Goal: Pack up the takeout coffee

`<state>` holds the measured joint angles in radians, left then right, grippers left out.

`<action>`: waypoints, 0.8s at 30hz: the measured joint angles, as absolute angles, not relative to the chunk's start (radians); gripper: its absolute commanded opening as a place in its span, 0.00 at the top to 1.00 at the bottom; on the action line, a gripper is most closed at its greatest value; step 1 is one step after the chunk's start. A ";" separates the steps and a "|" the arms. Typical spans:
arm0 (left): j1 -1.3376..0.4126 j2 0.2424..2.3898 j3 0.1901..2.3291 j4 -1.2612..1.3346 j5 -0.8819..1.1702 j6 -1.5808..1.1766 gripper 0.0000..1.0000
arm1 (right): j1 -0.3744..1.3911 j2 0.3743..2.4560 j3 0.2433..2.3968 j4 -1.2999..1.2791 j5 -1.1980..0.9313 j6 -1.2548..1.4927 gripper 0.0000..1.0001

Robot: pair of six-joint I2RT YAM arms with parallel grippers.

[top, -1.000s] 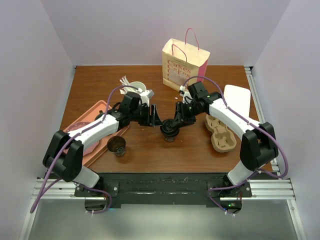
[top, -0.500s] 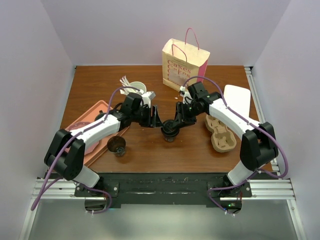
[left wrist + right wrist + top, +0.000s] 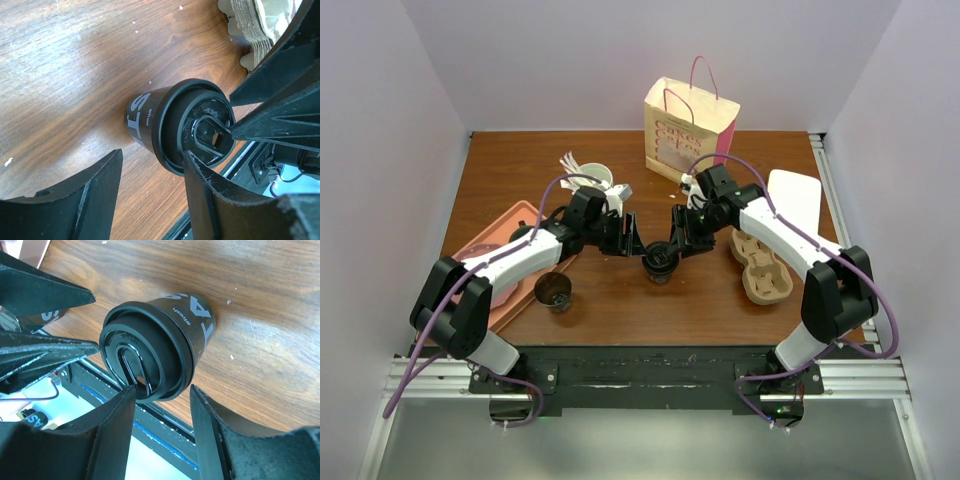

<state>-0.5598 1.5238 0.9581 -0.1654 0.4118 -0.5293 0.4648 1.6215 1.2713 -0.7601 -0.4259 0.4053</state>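
Surface (image 3: 620, 300): brown wood.
Left tool (image 3: 151, 162): fingers spread, just beside the cup, holding nothing.
Right tool (image 3: 162, 392): fingers spread, close by the lid; contact unclear.
Takeout coffee (image 3: 660, 263): upright mid-surface, between both tools, lid on.

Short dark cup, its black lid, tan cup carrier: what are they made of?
Small black cup: looks like matte paper, white lettering printed on its wall; possibly coated.
Round black lid: glossy moulded plastic, embossed text and sharp highlights.
Tan cup carrier: likely moulded pulp, dull fibrous surface, rough edges.
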 measured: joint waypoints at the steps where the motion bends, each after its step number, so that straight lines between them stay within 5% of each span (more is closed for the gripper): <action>1: -0.560 1.524 0.958 -0.165 0.412 -0.529 0.44 | 0.465 1.617 1.271 -0.764 -0.424 0.405 0.47; 9: -0.560 1.521 0.998 -0.180 0.412 -0.525 0.34 | 0.465 1.577 1.276 -0.780 -0.411 0.401 0.44; 24: -0.606 1.574 1.030 -0.151 0.467 -0.451 0.34 | 0.451 1.599 1.310 -0.788 -0.414 0.322 0.42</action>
